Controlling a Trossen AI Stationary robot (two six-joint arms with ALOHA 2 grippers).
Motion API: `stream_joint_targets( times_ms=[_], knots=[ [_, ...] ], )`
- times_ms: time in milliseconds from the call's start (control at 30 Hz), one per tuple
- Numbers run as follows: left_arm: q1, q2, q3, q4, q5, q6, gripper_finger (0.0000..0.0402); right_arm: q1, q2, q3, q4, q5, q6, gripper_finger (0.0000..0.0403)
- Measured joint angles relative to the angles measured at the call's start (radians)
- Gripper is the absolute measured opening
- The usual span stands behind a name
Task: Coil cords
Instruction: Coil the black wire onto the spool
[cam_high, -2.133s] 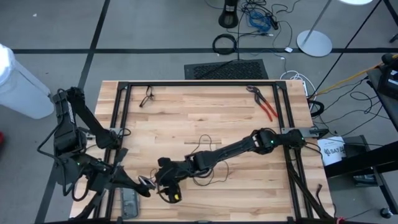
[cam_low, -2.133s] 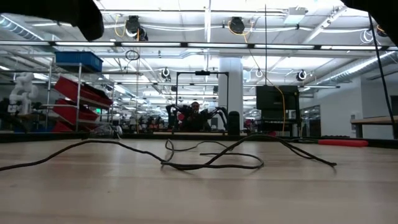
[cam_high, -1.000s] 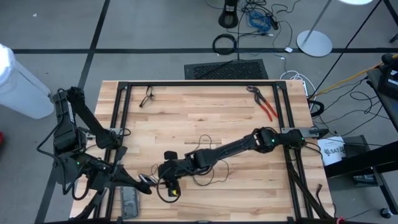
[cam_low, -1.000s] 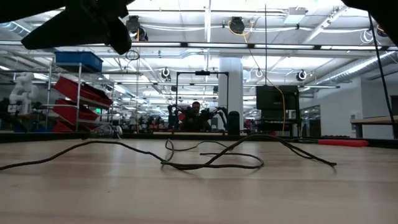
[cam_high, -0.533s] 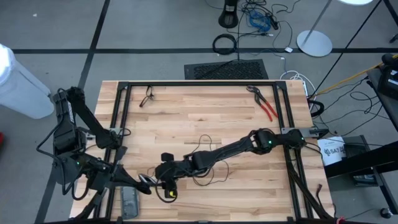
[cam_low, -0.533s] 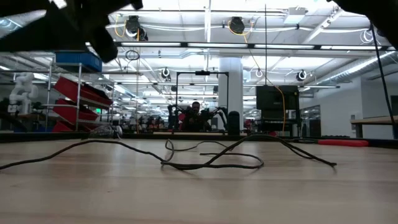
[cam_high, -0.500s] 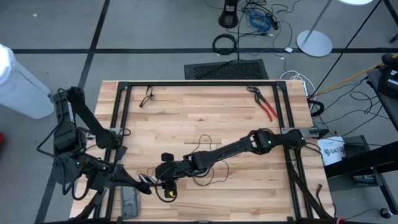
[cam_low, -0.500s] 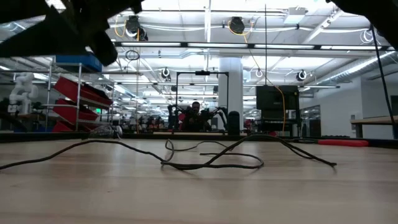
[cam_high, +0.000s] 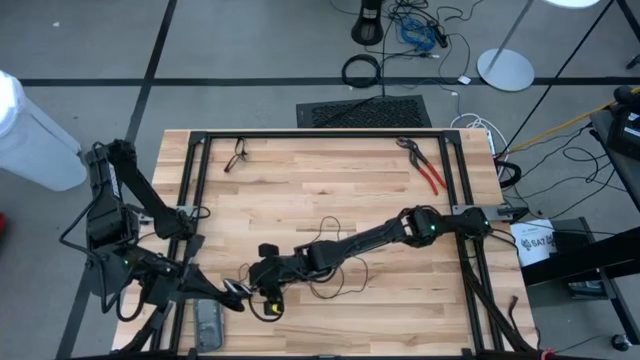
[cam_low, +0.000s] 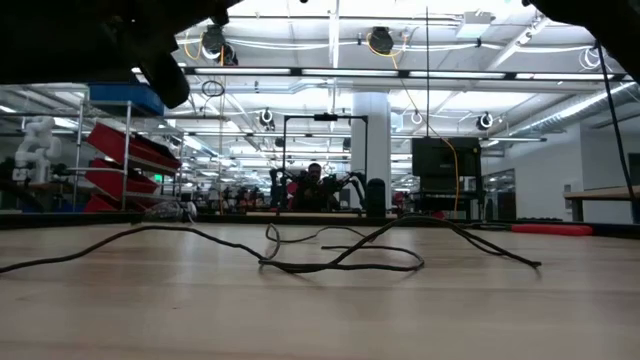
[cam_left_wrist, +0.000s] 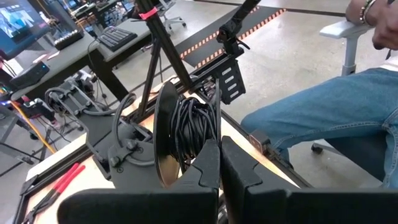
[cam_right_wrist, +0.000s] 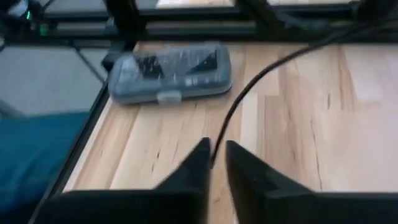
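The right gripper (cam_right_wrist: 214, 158) sits low and left of centre in the high view, its fingers nearly closed around the thin black cord (cam_right_wrist: 261, 78) where it hangs above the wooden table (cam_high: 330, 190). From there the cord trails toward the middle of the frame in loose loops (cam_high: 335, 262); in the low view it sprawls flat across the centre (cam_low: 340, 262).

To do this step well, I judge the pinch should be firm and the strand kept centred between the fingers, then led round in an even loop without dragging the slack into a tangle.

The left gripper (cam_left_wrist: 219, 163), at the lower left of the high view, has its fingers pressed together — just ahead of it hangs a bundle of black cord on a disc (cam_left_wrist: 183, 127), but whether it is gripped is unclear. The cord's pale end piece cannot be made out, and the low view shows only dark arm shapes at its top edge.
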Motion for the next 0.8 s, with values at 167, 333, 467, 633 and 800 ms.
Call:
stream_joint_targets(
  times_ms=[167,333,467,633,800],
  knots=[
    [0.0,0.0,0.0,0.0,0.0,0.0,0.0002,0.005,-0.049,0.0,-0.138,-0.038,-0.009,0.0007],
    [-0.001,0.0,0.0,-0.003,0.0,0.0,0.0002,0.044,-0.133,0.001,-0.245,-0.04,-0.018,0.0001],
    [-0.001,0.0,0.0,-0.003,0.0,0.0,0.0002,0.093,-0.189,0.001,-0.321,-0.041,-0.018,0.0001],
    [-0.001,0.0,0.0,-0.001,-0.023,0.006,0.0002,0.166,-0.257,0.001,-0.361,-0.037,-0.018,0.0],
    [-0.001,0.0,0.0,-0.002,-0.073,0.006,0.0002,0.232,-0.316,0.001,-0.401,0.033,-0.022,0.0]
  ],
)
